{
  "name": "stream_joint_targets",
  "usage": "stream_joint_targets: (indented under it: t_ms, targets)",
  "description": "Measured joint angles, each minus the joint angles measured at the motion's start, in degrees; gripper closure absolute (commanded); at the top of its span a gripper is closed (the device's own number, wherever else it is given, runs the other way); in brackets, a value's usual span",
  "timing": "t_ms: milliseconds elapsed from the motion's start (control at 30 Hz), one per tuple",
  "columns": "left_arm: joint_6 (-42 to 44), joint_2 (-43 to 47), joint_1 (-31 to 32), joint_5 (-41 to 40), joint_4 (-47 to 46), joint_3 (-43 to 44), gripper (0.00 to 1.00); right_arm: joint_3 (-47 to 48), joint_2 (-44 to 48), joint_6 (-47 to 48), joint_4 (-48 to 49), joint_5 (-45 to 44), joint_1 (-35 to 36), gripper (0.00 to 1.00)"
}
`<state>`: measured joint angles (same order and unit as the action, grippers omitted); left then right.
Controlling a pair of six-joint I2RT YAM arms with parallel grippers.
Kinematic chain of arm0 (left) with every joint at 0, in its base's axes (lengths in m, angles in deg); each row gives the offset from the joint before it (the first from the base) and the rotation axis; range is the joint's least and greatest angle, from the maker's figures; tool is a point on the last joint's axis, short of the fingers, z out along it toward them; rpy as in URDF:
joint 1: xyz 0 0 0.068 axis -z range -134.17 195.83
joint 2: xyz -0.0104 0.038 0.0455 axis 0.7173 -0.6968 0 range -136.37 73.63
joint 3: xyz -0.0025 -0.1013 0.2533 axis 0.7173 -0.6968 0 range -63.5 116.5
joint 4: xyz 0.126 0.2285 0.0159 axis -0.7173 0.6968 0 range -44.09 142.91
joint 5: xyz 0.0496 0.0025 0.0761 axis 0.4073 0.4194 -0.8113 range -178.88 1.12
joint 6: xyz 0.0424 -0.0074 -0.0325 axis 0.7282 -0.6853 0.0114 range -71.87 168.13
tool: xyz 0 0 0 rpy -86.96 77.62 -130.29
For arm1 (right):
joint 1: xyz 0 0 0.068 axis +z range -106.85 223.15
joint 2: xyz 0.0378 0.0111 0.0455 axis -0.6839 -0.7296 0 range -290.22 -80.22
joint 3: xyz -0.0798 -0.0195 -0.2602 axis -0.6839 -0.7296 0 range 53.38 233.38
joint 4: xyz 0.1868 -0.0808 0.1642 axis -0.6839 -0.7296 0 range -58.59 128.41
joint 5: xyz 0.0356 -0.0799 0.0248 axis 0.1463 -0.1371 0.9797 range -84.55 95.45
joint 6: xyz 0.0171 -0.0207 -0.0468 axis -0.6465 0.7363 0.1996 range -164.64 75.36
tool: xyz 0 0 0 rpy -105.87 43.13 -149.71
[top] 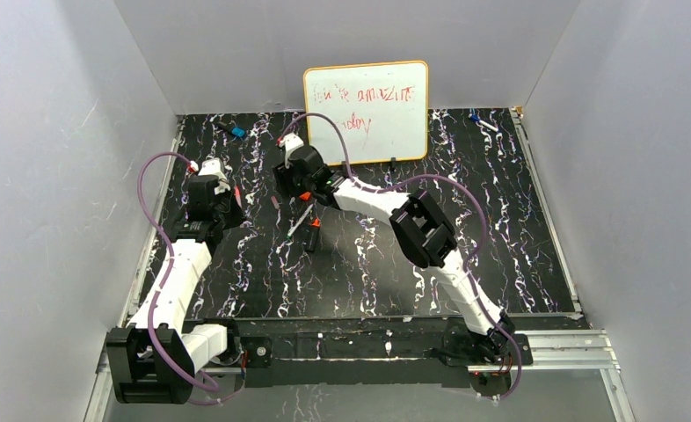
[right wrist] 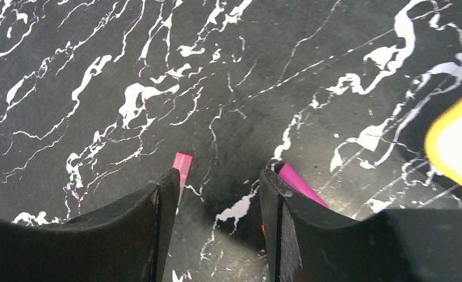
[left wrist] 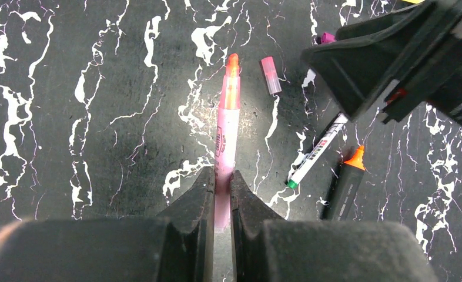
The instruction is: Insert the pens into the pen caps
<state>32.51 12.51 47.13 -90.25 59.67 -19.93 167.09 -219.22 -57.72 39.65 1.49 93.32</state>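
A pink pen (left wrist: 227,126), orange tip bared, points straight out from the left claw (left wrist: 221,176), whose fingers are pressed together on the rear of its barrel; the pen is held clear of the marbled black desk (left wrist: 70,88). Just past the tip and slightly to its right, a pink cap (left wrist: 270,75) lies on the desk, apart from the pen. A purple cap (left wrist: 325,37) shows farther right, partly hidden by the right claw (right wrist: 220,176), which is low over the desk with fingers spread and nothing between them. In that claw's own view, the pink cap peeks out at the tip of one finger and the purple cap lies just beside the outer edge of the other. Right of the pink pen lie a white pen (left wrist: 317,150) with a green end and, near it, a black marker (left wrist: 346,185) with an orange end. A whiteboard (top: 366,110) with red writing stands at the desk's far edge.
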Motion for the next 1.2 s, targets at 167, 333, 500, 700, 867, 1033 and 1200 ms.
stream_joint_targets:
  t_ms: [167,333,500,700,867,1033,1200]
  targets:
    - [0.0,0.1,0.0,0.4,0.0,0.0,1.0,2.8,-1.8,2.0,-1.2,0.3,1.6,0.42]
    - [0.0,0.1,0.0,0.4,0.0,0.0,1.0,5.3,-2.0,4.3,-1.2,0.3,2.7,0.49]
    - [0.0,0.1,0.0,0.3,0.1,0.0,1.0,5.5,-2.1,5.4,-1.6,0.6,3.5,0.51]
    - [0.0,0.1,0.0,0.2,0.2,0.0,1.0,6.6,-4.6,7.2,-3.0,0.3,4.5,0.51]
    - [0.0,0.1,0.0,0.1,0.2,0.0,1.0,6.6,-6.4,7.5,-5.2,0.2,4.9,0.53]
    - [0.0,0.1,0.0,0.0,0.2,0.0,1.0,6.6,-6.5,7.7,-5.6,0.2,5.2,0.66]
    - [0.0,0.1,0.0,-0.1,0.3,0.0,1.0,6.5,-6.5,8.7,-5.6,-0.2,5.4,0.73]
